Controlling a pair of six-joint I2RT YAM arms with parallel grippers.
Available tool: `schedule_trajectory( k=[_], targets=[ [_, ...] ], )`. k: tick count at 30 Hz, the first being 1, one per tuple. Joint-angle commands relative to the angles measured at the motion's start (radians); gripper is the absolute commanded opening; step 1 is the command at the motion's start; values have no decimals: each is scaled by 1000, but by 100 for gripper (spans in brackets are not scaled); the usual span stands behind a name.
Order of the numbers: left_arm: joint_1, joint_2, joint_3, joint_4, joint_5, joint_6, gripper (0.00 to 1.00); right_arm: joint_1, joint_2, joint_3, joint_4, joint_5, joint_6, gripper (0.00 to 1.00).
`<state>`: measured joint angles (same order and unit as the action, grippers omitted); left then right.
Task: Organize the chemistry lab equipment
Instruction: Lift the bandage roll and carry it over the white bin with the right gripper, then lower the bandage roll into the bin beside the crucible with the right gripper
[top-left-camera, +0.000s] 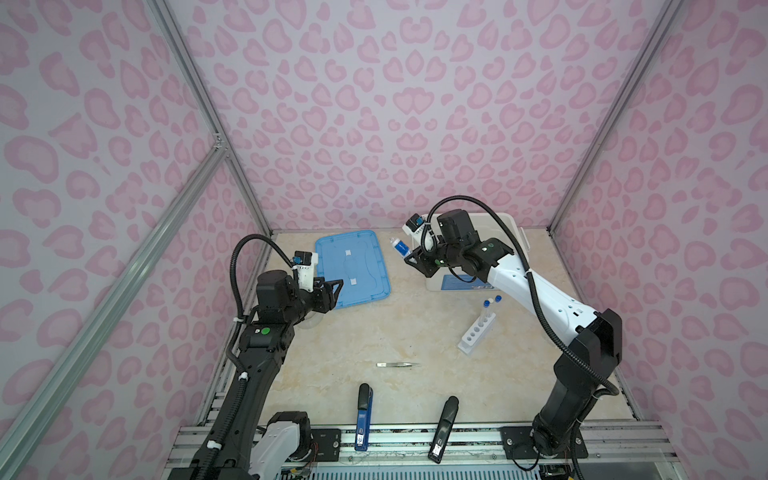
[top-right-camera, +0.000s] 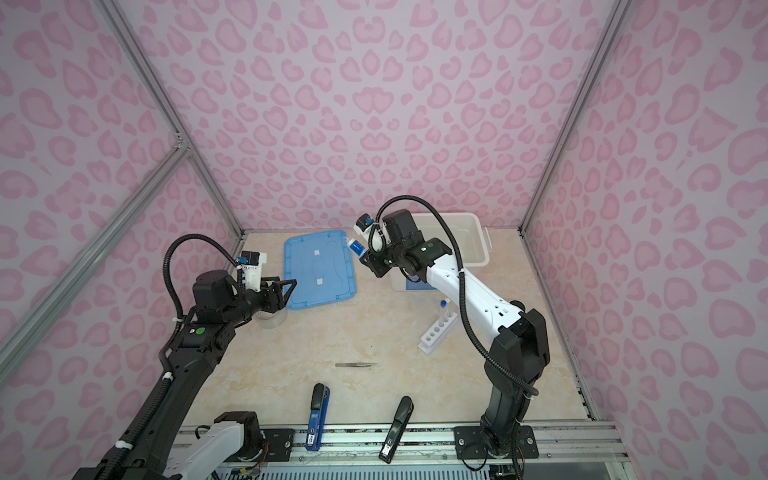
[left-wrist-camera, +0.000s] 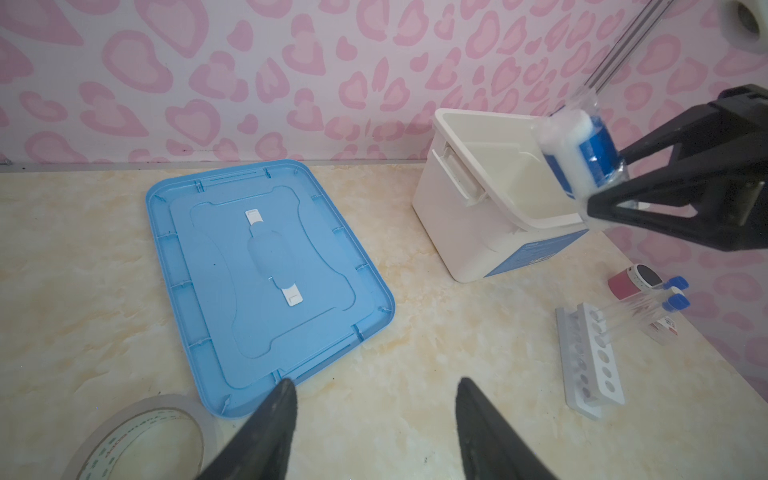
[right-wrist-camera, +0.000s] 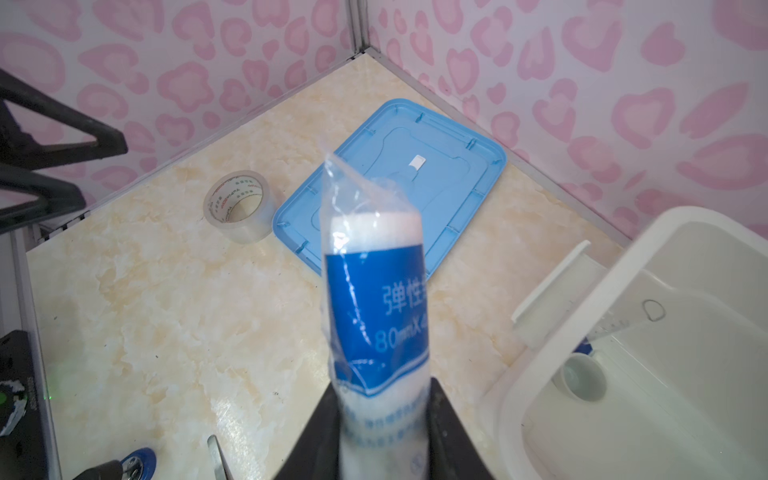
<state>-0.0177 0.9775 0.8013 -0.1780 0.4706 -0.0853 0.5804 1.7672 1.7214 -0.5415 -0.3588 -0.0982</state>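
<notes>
Fingers (right-wrist-camera: 451, 440) of right gripper (right-wrist-camera: 383, 386) were clamped partway closed on lower end of white-and-blue roll (right-wrist-camera: 374, 291) in clear wrap; that end was blurred and cut off in the wrist view. Roll was aloft and tilted at 12 o'clock of table, just beside rim of white bin (right-wrist-camera: 582, 332). Tiny white cup (right-wrist-camera: 582, 378) lay inside bin; a clear item beside it was hard to make out. Left gripper (left-wrist-camera: 376, 386) was spread wide, empty, at 9 o'clock, near blue lid (left-wrist-camera: 270, 270). Tape roll (right-wrist-camera: 232, 230) was mostly hidden under that arm in both top views. Rack (top-left-camera: 476, 332) with test tubes (top-left-camera: 488, 307) stood at 3 o'clock, tweezers (top-left-camera: 397, 365) at 6.
</notes>
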Motion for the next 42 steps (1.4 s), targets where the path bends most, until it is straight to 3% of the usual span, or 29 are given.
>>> schedule_trajectory(
  k=[1, 7, 17, 42],
  targets=[
    [-8, 4, 15, 28, -10, 15, 63, -41, 12, 47, -36, 72, 100, 32],
    [-16, 1, 15, 17, -20, 25, 63, -123, 63, 143, -120, 171, 181, 32],
    [-18, 1, 16, 13, -25, 30, 63, -210, 166, 218, -180, 223, 337, 31],
    [-19, 21, 26, -9, -44, 53, 63, -261, 484, 450, -343, 271, 397, 30]
  ],
)
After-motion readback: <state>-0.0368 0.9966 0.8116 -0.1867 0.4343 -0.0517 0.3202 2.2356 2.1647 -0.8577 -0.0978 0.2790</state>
